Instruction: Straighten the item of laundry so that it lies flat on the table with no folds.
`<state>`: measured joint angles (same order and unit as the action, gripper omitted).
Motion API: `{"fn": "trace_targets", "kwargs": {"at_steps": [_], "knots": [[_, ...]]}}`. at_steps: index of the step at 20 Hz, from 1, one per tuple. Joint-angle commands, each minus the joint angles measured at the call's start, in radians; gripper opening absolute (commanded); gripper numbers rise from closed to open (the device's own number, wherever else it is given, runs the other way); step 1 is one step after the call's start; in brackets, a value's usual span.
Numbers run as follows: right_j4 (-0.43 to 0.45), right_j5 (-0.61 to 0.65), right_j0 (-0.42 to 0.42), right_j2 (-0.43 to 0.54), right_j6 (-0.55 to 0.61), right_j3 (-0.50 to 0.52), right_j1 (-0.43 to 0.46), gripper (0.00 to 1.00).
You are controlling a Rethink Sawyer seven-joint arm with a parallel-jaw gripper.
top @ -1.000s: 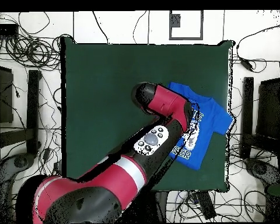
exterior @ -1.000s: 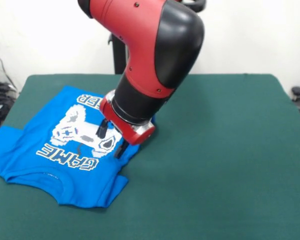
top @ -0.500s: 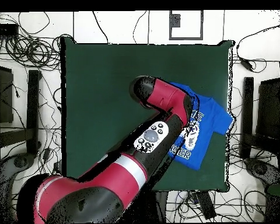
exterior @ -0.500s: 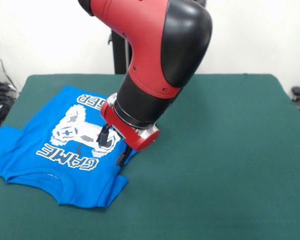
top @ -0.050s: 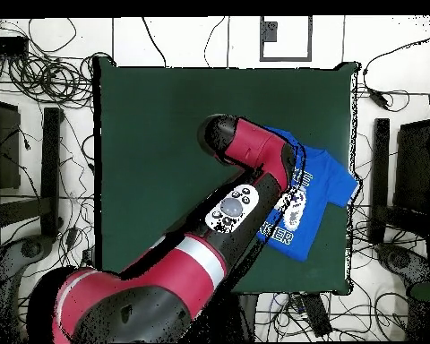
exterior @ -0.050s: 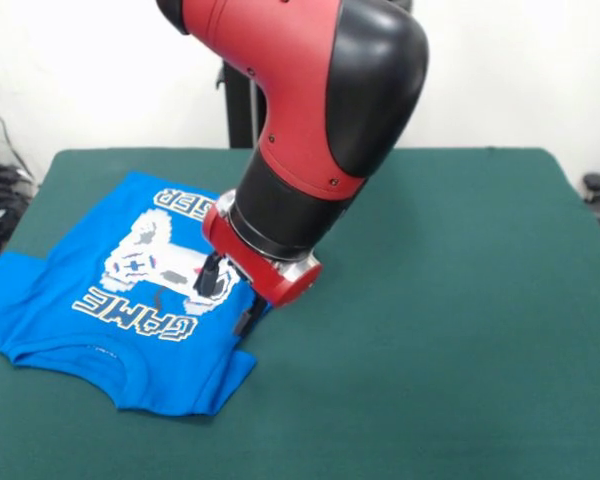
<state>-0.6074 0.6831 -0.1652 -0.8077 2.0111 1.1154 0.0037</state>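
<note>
Front view shows the blue T-shirt [exterior @ -0.050s: 130,300] lying print-up near one end of the green table [exterior @ -0.050s: 440,330], with its far sleeve hanging past the table's edge at the picture's left border. The controller print and the lettering "GAME" can be read (upside down from this side); the second word is cut short by the arm [exterior @ -0.050s: 300,120], which covers the cloth behind it. The shirt lies mostly flat, though its near sleeve corner looks slightly doubled, and I cannot say for sure whether that is a fold or just the hem.

The gripper [exterior @ -0.050s: 228,298] hangs low over the shirt's edge nearest the table's middle, beside the print. Two dark fingers [exterior @ -0.050s: 209,275] show below the red wrist ring with a gap between them, so the jaws stand apart; the tips seem to reach the cloth, but no fabric is visibly pinched.

Overhead, the arm's bulk hides the gripper altogether and covers part of the shirt [top @ -0.050s: 322,184]; only the sleeve side and part of the print show.
</note>
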Motion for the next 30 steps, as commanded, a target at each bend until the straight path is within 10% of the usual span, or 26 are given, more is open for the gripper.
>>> {"fn": "trace_targets", "kwargs": {"at_steps": [1, 30], "knots": [[0.009, 0.065, 0.003, 0.088, 0.246, -0.057, 0.061, 1.00], [0.011, 0.004, 0.014, 0.097, 0.243, -0.068, 0.129, 1.00]]}}
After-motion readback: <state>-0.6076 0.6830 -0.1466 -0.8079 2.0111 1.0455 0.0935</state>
